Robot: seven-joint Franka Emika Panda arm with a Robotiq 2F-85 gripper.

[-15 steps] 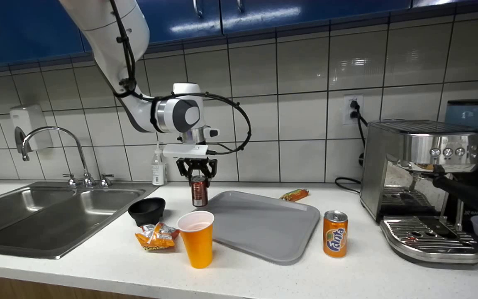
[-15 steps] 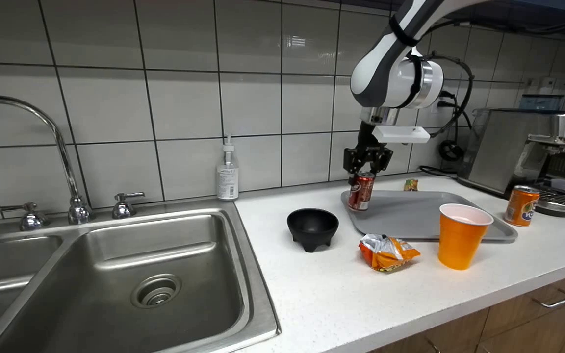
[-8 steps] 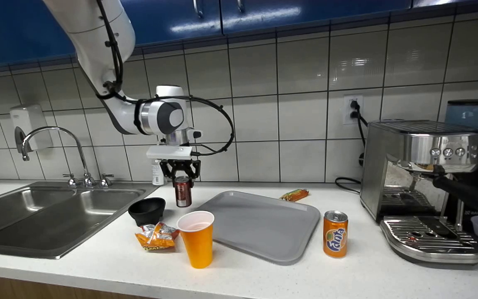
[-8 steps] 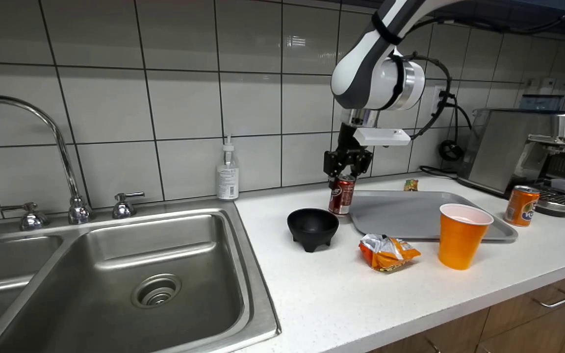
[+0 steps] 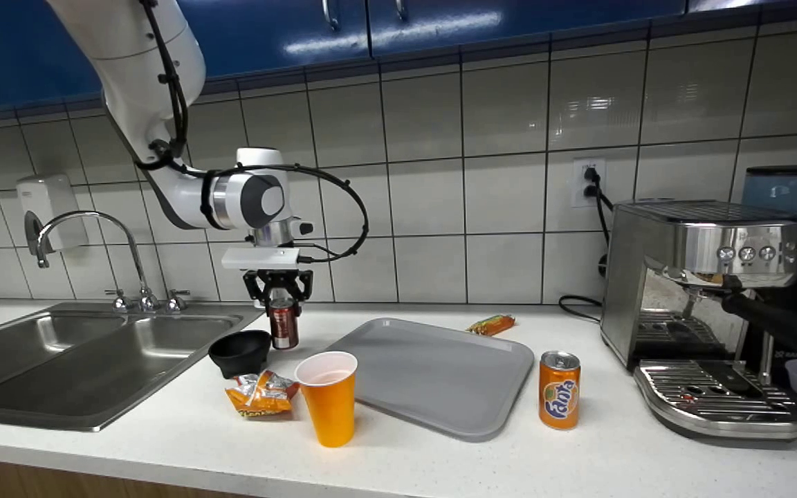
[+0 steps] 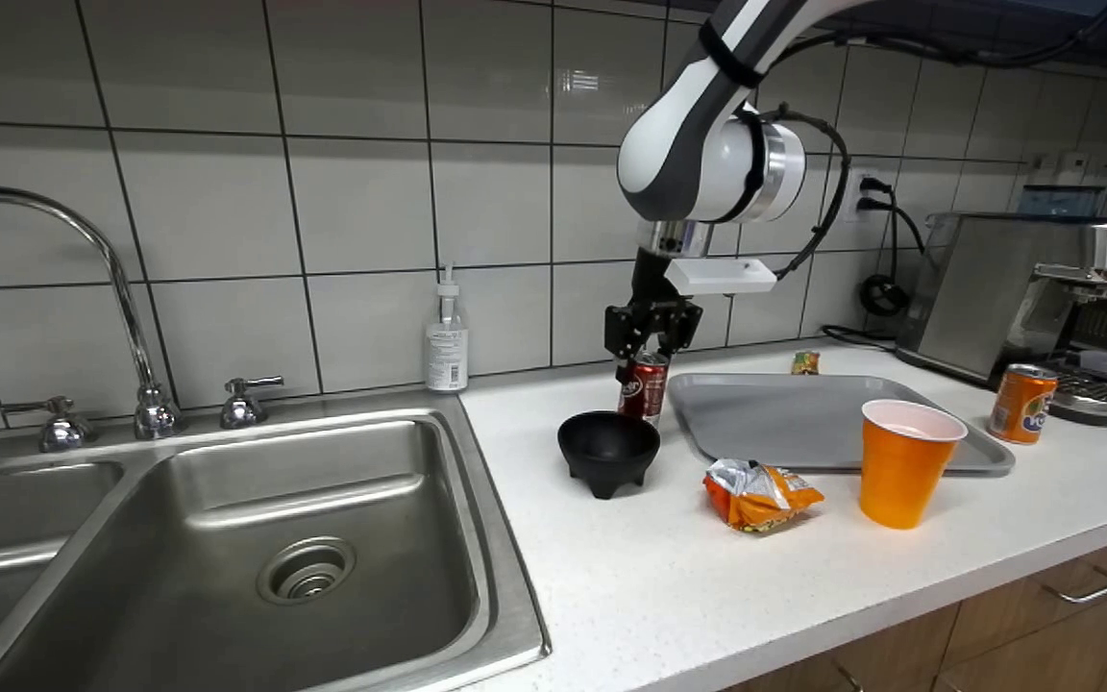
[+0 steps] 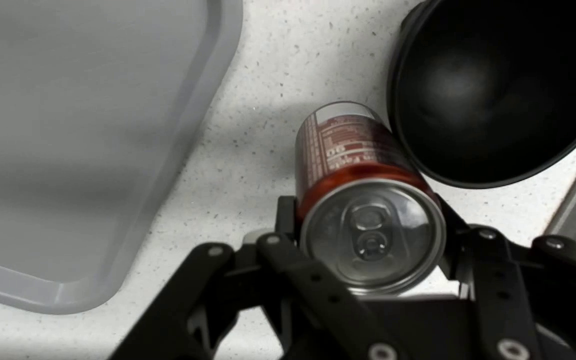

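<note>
One red can (image 7: 369,197) in the claw (image 5: 282,306), one Fanta can (image 5: 559,390)

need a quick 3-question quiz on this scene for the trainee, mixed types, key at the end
1. What is the gripper holding?
2. True or false: the Fanta can stands on the counter, off the gray tray.
3. Fill in, wrist view: a black ____ stands on the counter right beside what the gripper holds.

Key:
1. A red can, with a finger on either side of it.
2. True.
3. bowl
</note>
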